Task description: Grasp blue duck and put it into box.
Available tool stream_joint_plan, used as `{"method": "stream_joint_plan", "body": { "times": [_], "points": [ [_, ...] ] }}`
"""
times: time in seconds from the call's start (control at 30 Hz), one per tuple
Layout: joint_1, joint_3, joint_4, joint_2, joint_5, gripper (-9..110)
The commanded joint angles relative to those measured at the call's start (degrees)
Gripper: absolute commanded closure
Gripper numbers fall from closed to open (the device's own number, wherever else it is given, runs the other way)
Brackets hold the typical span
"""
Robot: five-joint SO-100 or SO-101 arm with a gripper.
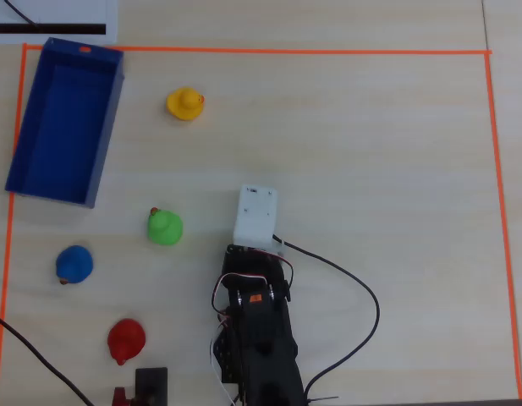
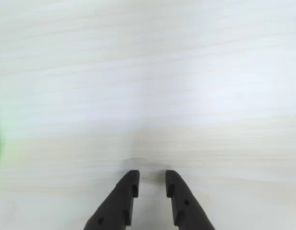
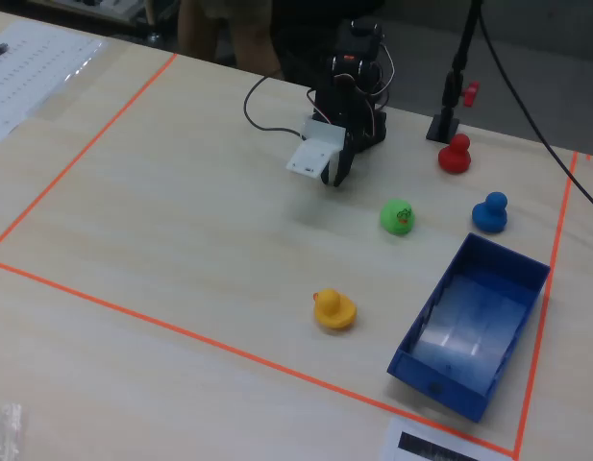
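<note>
Wooden table (image 1: 370, 169), green duck (image 1: 165, 227) between end effector (image 2: 151, 184), blue duck (image 1: 74, 264), box (image 1: 64, 123) seemingly empty

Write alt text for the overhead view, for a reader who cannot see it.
A black robot arm reaches up from the bottom edge of a pale wooden table marked with orange tape, holding nothing. To its left sit four small rubber ducks: green nearest, blue, red and yellow. An empty blue plastic box lies top left.

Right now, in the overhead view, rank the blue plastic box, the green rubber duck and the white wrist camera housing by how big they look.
1. blue plastic box
2. white wrist camera housing, though it sits nearer the camera
3. green rubber duck
</note>
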Motion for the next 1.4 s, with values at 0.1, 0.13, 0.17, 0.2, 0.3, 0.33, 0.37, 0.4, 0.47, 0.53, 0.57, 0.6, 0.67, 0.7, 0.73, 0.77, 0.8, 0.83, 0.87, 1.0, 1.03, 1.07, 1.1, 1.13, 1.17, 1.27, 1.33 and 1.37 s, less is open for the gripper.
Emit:
{"method": "stream_joint_plan", "body": {
  "times": [0.1,0.13,0.17,0.2,0.3,0.33,0.37,0.4,0.47,0.53,0.57,0.6,0.67,0.7,0.73,0.77,0.8,0.83,0.87,1.0,1.03,1.07,1.1,1.13,1.17,1.27,1.33,1.37],
  "points": [
    [0.2,-0.2,1.1,-0.6,0.4,97],
    [0.2,-0.2,1.1,-0.6,0.4,97],
    [0.2,-0.2,1.1,-0.6,0.4,97],
    [0.2,-0.2,1.1,-0.6,0.3,97],
    [0.1,-0.2,1.1,-0.6,0.0,101],
    [0.1,-0.2,1.1,-0.6,0.0,101],
    [0.2,-0.2,1.1,-0.6,0.0,101],
    [0.2,-0.2,1.1,-0.6,0.0,101],
    [0.5,-0.2,1.1,-0.6,-0.7,101],
    [0.2,-0.2,1.1,-0.6,-2.5,101],
    [0.1,-0.2,1.1,-0.6,-2.8,99],
    [0.1,-0.3,0.6,-0.6,-2.8,98],
    [0.8,-2.3,-0.2,-2.0,-2.8,96],
    [1.2,-4.9,-0.6,-4.7,-2.8,95],
    [1.5,-8.7,-0.8,-8.4,-2.7,94],
    [1.6,-13.4,-0.6,-13.1,-2.4,92],
    [1.4,-19.2,0.4,-18.4,-1.7,88],
    [0.6,-25.8,1.9,-23.4,-0.6,85],
    [-0.4,-32.9,3.6,-28.5,1.1,82],
    [-9.6,-60.7,13.9,-46.0,10.5,74],
    [-13.1,-67.0,16.9,-50.3,13.1,74],
    [-16.7,-72.5,19.2,-54.4,15.7,73],
    [-20.1,-77.9,21.0,-58.6,18.5,73],
    [-23.5,-82.8,22.8,-62.8,21.2,73],
    [-26.8,-87.3,24.1,-66.8,23.9,73],
    [-36.0,-96.2,26.0,-76.5,30.2,73],
    [-41.8,-98.0,26.0,-81.3,33.0,73],
    [-44.6,-98.4,25.9,-83.8,34.3,73]
  ]
}}
